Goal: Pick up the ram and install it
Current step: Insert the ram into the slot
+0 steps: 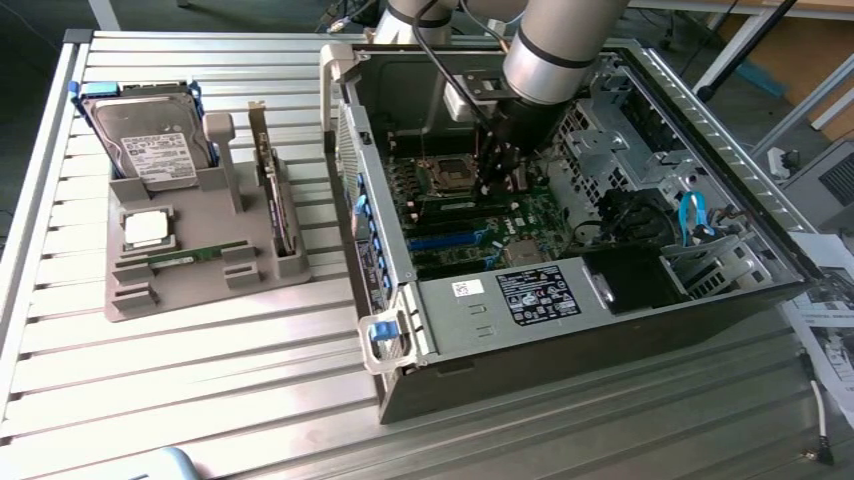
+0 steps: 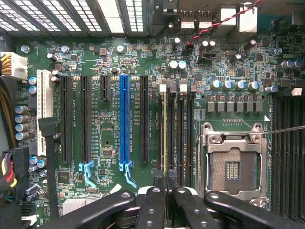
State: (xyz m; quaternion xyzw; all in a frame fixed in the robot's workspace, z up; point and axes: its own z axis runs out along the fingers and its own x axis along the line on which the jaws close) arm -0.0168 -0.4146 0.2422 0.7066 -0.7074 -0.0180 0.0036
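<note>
My gripper (image 2: 165, 180) is down inside the open computer case (image 1: 400, 330), over the memory slots (image 2: 183, 129) next to the bare processor socket (image 2: 233, 164). Its two fingers (image 2: 153, 191) are shut on the ram (image 2: 165, 133). The ram appears edge-on as a thin yellow-green line running away from the fingertips. It lies along the slot nearest the black expansion slots. I cannot tell whether it is seated or just above the slot. In the exterior view the gripper (image 1: 497, 178) hangs under the grey arm (image 1: 561, 50) above the green motherboard (image 1: 467, 215).
A grey parts tray (image 1: 200, 285) stands at the exterior view's left. It holds a hard drive (image 1: 158, 145), a square silver processor (image 1: 147, 228), an upright expansion card (image 1: 274, 200) and a thin green stick (image 1: 180, 257). Drive cages and cables (image 1: 667, 215) crowd the case's other side.
</note>
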